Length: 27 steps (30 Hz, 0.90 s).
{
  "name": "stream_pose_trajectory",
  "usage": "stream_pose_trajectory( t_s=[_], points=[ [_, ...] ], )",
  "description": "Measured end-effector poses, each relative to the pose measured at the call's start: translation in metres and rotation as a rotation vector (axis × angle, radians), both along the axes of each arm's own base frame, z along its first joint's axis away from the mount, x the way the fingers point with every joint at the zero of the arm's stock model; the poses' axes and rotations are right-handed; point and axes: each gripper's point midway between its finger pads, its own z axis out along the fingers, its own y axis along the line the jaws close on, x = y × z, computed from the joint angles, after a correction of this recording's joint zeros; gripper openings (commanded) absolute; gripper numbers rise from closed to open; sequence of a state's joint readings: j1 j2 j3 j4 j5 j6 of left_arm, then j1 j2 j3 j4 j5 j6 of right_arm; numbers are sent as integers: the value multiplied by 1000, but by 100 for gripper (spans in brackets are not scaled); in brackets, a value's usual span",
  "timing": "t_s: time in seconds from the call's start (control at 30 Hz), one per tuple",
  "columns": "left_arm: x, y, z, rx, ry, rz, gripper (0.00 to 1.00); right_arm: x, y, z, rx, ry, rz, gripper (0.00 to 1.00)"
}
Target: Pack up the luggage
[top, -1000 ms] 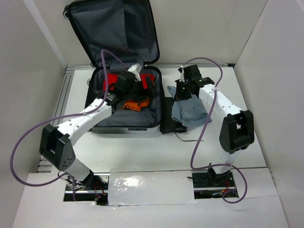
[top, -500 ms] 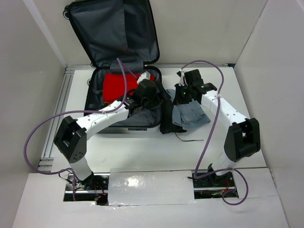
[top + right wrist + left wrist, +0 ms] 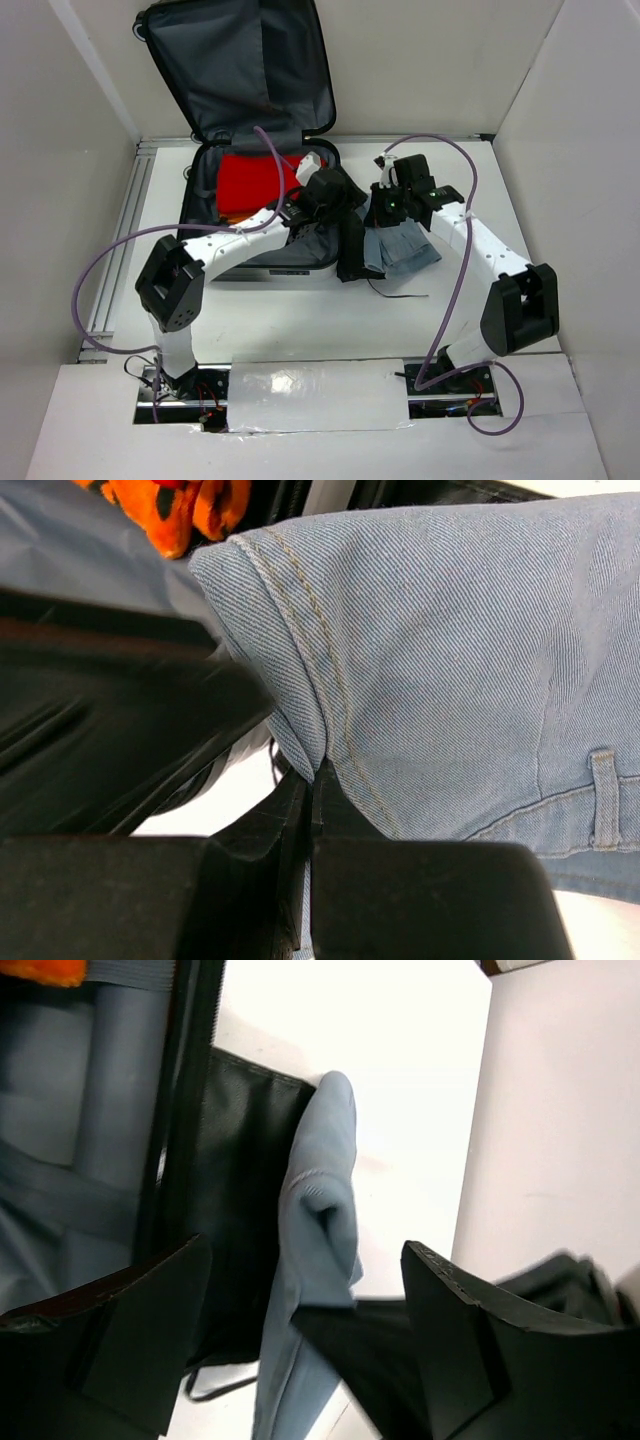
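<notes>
The open luggage (image 3: 270, 272) lay on the table (image 3: 300, 320) at left of centre, its lid standing up behind it. A folded garment (image 3: 245, 180) sat inside. Just right of the luggage, jeans (image 3: 405, 245) lay on another garment (image 3: 352, 262). The left gripper (image 3: 340, 200) hung over the luggage's right edge, and the right gripper (image 3: 383, 208) over the jeans.

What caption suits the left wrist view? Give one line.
Open left end effector hovers above jeans and a black garment lying beside the suitcase.
</notes>
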<state>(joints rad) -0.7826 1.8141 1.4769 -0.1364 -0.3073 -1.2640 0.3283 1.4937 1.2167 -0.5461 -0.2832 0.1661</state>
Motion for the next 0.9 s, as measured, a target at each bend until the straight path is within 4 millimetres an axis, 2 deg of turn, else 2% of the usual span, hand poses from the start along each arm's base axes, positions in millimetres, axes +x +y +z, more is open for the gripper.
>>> stream_pose_trajectory(
  t_s=[0.17, 0.3, 0.47, 0.63, 0.73, 0.83, 0.87, 0.9],
  points=[
    [6, -12, -1, -9, 8, 27, 87, -2, 3, 3, 20, -13, 15, 0],
    [5, -12, -7, 2, 26, 58, 86, -2, 3, 5, 23, -20, 15, 0],
    [7, -13, -17, 1, 45, 91, 76, -2, 4, 5, 25, -19, 17, 0],
    [8, -18, -28, 10, 59, 95, 55, -7, 6, 0, 40, -11, 33, 0],
    [8, -21, -35, 7, 71, 97, 46, -10, 8, -2, 48, -4, 42, 0],
    [8, -24, -33, -5, 68, 95, 29, -14, 10, -3, 61, 6, 57, 0],
    [8, -25, -32, -8, 65, 92, 16, -14, 11, -3, 65, 6, 60, 0],
    [8, -26, -31, -10, 60, 87, 8, -14, 11, -2, 68, 5, 61, 4]
  ],
)
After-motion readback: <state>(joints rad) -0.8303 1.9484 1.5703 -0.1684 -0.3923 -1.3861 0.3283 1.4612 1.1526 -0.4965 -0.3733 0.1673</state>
